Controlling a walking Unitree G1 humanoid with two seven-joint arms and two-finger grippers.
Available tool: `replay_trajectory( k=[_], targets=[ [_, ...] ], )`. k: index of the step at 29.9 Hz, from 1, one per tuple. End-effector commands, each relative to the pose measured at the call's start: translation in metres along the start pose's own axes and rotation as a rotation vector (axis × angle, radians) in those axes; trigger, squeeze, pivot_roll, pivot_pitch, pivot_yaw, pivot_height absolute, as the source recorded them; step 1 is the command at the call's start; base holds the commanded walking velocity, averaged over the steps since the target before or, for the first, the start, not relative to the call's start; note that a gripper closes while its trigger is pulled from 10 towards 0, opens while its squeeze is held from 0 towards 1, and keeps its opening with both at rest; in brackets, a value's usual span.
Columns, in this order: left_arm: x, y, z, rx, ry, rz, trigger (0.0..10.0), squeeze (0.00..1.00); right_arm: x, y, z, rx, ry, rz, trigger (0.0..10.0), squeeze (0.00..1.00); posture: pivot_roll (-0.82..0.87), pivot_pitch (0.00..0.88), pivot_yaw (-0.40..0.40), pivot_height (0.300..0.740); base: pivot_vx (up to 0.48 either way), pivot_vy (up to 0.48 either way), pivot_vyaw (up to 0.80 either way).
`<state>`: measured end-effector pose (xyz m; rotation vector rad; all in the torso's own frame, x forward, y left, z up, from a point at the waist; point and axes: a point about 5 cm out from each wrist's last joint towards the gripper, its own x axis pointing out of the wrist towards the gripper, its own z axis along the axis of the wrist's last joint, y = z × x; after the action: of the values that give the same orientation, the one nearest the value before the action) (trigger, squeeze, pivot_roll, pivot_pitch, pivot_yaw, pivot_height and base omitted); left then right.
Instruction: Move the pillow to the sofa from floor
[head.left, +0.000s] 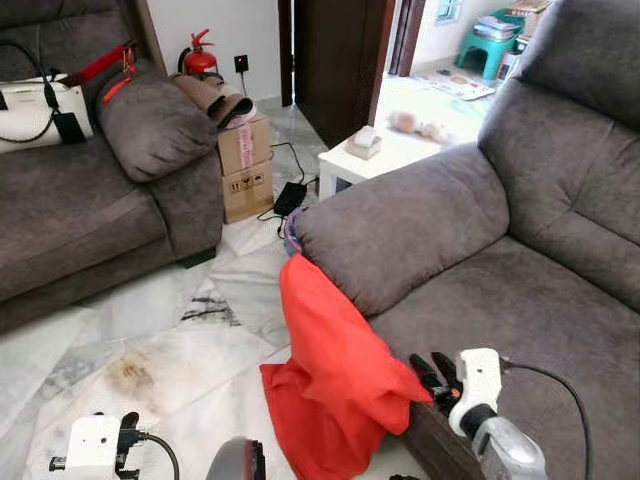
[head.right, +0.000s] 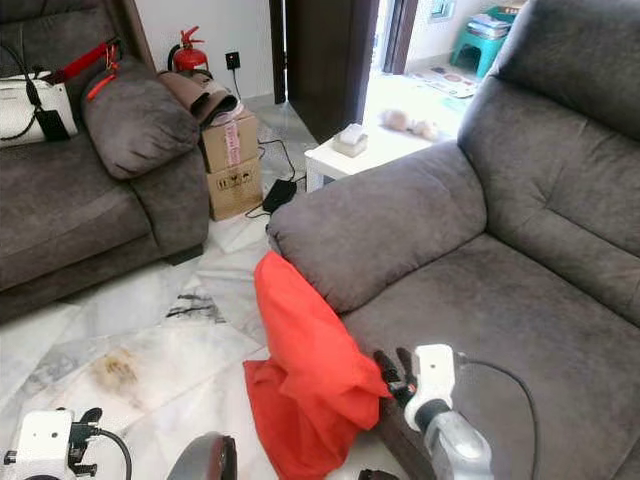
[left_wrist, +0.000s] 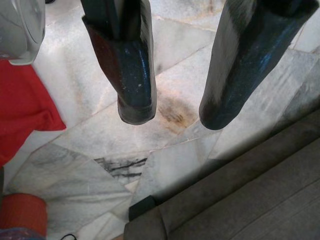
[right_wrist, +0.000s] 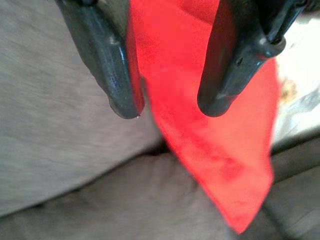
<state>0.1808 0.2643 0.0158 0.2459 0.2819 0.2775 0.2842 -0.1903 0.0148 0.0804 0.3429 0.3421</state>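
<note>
**Pillow between the fingers, not yet pinched**

The right gripper (right_wrist: 167, 107) is spread astride the red pillow (head.left: 335, 370), which slumps off the floor against the sofa (head.left: 470, 300) just ahead. Its limp, slick cloth could slide free; the sofa's nubby grey armrest may snag it

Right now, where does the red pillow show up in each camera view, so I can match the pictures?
Left eye view: red pillow at lower centre, leaning on the grey sofa front, base on the floor.
Right eye view: lower centre, against the same sofa.
Left wrist view: a red corner at the picture's edge, on the marble.
Right wrist view: between the right end effector fingers.
Shared landmark: the brown floor stain.
</note>
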Motion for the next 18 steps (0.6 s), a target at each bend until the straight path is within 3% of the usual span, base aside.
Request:
replay_trajectory(
  k=[1,4,10,18],
  targets=[
    [-0.002,0.001,-0.002,0.009,0.007,0.007,10.0,0.0,0.0,0.001,0.0,-0.01,0.016,0.014,10.0,1.0,0.16,0.126,-0.014,0.61,0.0,0.0,0.0],
    [-0.003,-0.001,-0.003,0.005,0.004,-0.003,10.0,0.0,-0.005,0.001,-0.002,-0.132,0.033,0.077,10.0,1.0,0.15,0.132,-0.016,0.61,0.0,0.0,0.0],
    [-0.001,-0.009,0.0,0.0,-0.014,-0.013,10.0,0.0,-0.006,0.005,-0.009,-0.214,0.084,0.125,10.0,1.0,0.15,0.134,-0.015,0.61,0.0,0.0,0.0],
    [0.003,-0.014,0.006,-0.02,-0.039,-0.029,10.0,0.0,0.006,0.023,-0.009,-0.195,0.096,0.178,10.0,1.0,0.16,0.13,-0.019,0.61,0.0,0.0,0.0]
  ],
)
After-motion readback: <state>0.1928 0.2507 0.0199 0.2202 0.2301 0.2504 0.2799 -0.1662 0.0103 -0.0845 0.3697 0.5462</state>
